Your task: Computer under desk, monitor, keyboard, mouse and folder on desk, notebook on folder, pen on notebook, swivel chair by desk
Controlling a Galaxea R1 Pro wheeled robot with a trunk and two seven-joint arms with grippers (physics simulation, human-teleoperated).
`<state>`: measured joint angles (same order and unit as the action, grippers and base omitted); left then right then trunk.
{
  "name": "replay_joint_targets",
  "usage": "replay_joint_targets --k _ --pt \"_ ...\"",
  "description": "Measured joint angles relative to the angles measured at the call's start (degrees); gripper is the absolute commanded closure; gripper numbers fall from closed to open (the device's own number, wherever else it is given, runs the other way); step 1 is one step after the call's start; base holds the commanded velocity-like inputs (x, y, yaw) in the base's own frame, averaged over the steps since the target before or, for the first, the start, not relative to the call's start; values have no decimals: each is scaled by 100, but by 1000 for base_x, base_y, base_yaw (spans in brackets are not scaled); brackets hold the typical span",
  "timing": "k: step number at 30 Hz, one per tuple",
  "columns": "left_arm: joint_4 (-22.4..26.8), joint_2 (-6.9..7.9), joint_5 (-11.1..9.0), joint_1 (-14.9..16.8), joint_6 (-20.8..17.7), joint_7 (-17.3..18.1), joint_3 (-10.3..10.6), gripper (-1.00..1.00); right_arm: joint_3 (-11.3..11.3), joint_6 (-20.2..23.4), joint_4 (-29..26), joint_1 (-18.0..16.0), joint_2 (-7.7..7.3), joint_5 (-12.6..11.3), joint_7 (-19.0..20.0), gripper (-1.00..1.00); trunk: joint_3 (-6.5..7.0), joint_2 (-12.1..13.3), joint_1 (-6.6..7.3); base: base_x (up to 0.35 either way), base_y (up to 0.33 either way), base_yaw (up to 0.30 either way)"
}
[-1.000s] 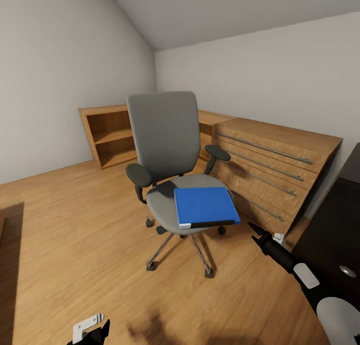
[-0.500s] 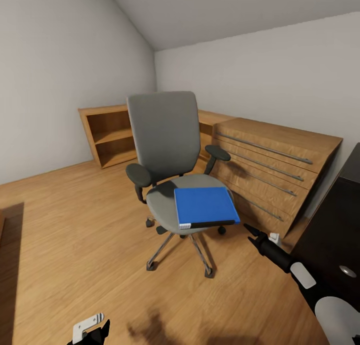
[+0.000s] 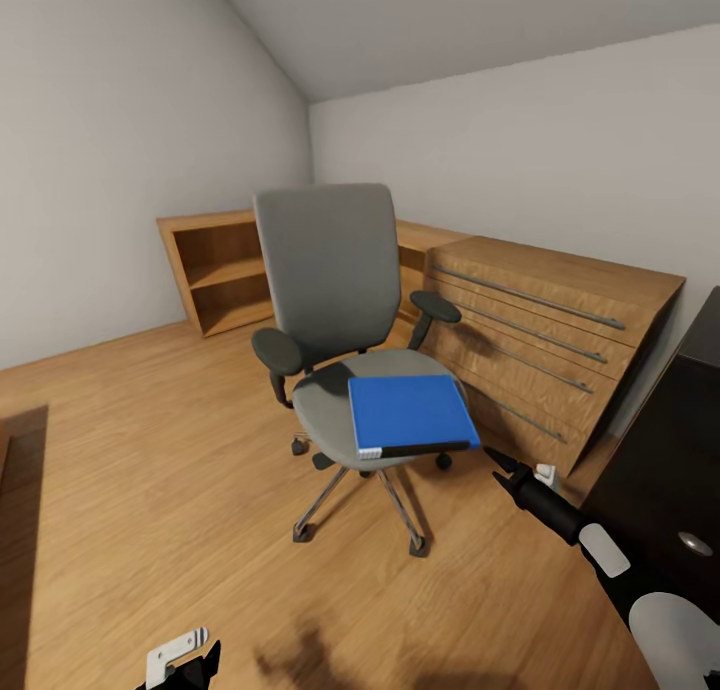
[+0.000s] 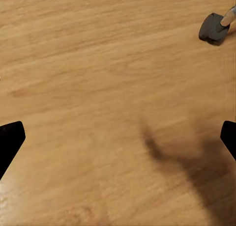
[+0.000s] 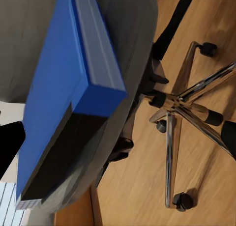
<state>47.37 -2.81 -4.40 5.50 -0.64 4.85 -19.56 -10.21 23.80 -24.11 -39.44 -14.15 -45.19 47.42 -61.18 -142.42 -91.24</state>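
- Since 1 second ago my right hand [image 3: 492, 456] has crept slightly left toward the folder [image 3: 410, 413]; chair and camera are unchanged.
- Progress, as I judge it: the folder lies flat on the swivel chair [image 3: 330, 300] seat, not yet moved, and the chair stands apart from the dark tabletop [image 3: 665, 470] at right.
- Right hand: fingers spread, empty, just short of the folder's corner [image 5: 83, 88].
- Left hand [image 4: 118, 137]: spread wide over bare floor [image 4: 98, 64], holding nothing.
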Motion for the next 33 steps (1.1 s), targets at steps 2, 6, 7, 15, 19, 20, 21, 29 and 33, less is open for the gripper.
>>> replay_joint_targets --k 2,6,7,15,19,20,21,29,33 --pt "0 3 -1 0 -4 0 3 -100 3 0 0 0 0 0 2 -100 36 80 44 0 0 0" --pt "-3 4 -4 0 -7 0 6 -100 4 0 0 0 -1 1 7 -100 90 202 110 0 0 0" --pt "-4 4 -4 0 -7 0 5 -100 4 0 0 0 -1 1 7 -100 90 202 110 0 0 0" --pt "-2 6 -5 0 -1 0 -1 -100 4 0 0 0 -1 1 9 -100 90 202 110 0 0 0" --pt "-3 6 -6 0 -1 0 -2 -100 4 0 0 0 -1 1 12 -100 90 202 112 91 0 0" --pt "-2 3 -6 0 -1 0 -2 -100 4 0 0 0 -1 1 13 -100 90 202 112 211 0 0" --pt "-2 2 -6 0 -1 0 -2 -100 4 0 0 0 -1 1 13 -100 90 202 113 182 0 0" --pt "-4 0 -6 0 0 0 -2 -100 4 -1 0 0 -5 1 14 -100 90 202 111 47 0 0" --pt "-3 0 -6 0 0 0 -2 -100 4 0 0 0 -8 0 14 -100 90 202 110 5 0 0"
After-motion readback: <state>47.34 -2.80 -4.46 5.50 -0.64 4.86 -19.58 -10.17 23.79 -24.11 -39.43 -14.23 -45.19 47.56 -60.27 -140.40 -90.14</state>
